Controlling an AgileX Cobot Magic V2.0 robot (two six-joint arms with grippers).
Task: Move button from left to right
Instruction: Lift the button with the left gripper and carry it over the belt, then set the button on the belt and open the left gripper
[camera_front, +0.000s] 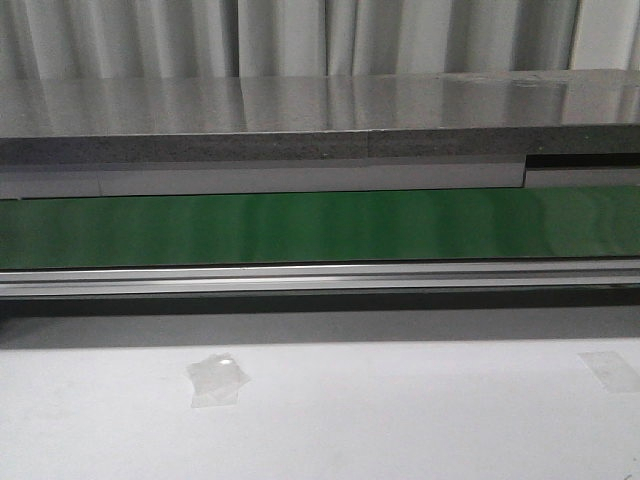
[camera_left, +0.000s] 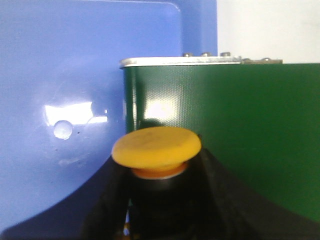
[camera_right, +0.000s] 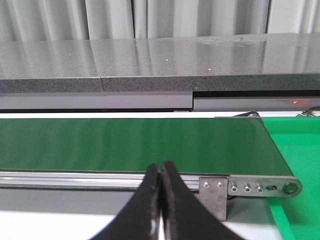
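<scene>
we see the small push button with a round orange-yellow mushroom cap (camera_left: 156, 148) on a black blocky body gripped in the left tool (camera_left: 160, 200), whose black fingers (camera_left: 107, 200) clasp the body just under the cap. it hangs over the end of the green conveyor belt (camera_left: 240, 135), with a blue plastic tray (camera_left: 60, 75) at nine o'clock; nothing shows in the tray. we judge the button light, rigid, with a slick cap, so the body is the place to hold. the right tool (camera_right: 161, 200) is clenched on nothing.
</scene>
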